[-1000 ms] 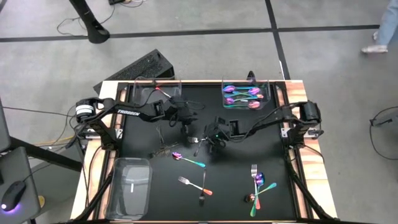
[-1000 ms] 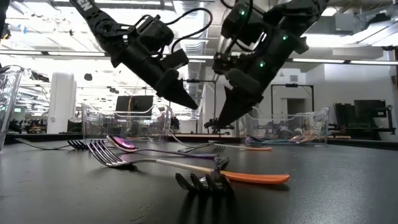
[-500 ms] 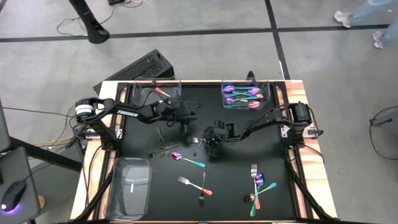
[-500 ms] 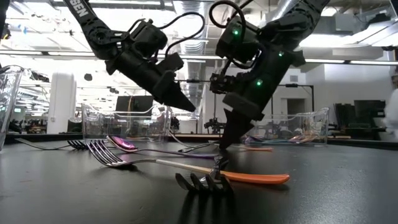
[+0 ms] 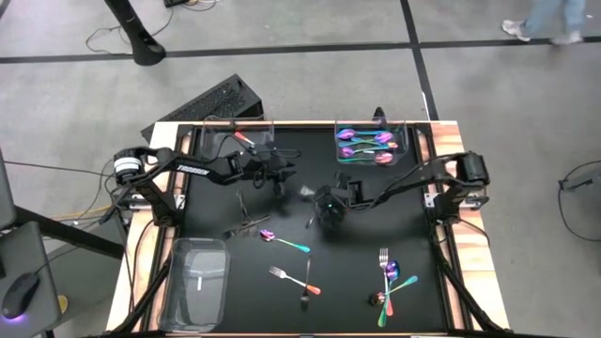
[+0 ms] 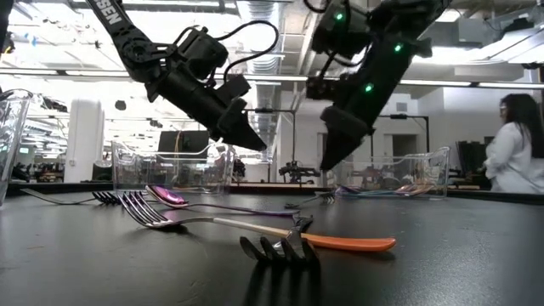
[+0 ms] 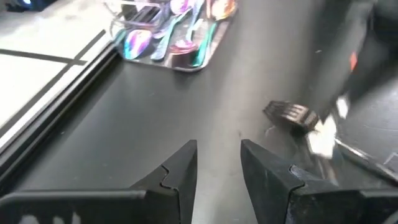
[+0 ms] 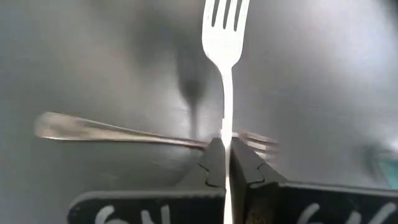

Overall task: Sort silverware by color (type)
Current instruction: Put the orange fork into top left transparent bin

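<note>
Silverware: right gripper [image 8: 225,163] clamped on a fork with an orange-red handle, mid-table, lifted. Left gripper [image 7: 217,163] fingers apart, empty, near the far-left tray [image 5: 221,141].

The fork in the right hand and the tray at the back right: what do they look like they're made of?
The fork, pinched in the right hand, looks like polished metal: bright silvery glare, thin stamped tines; its handle is orange-red. The tray looks like clear rigid plastic: the iridescent spoons inside show through its walls in the low view.
</note>
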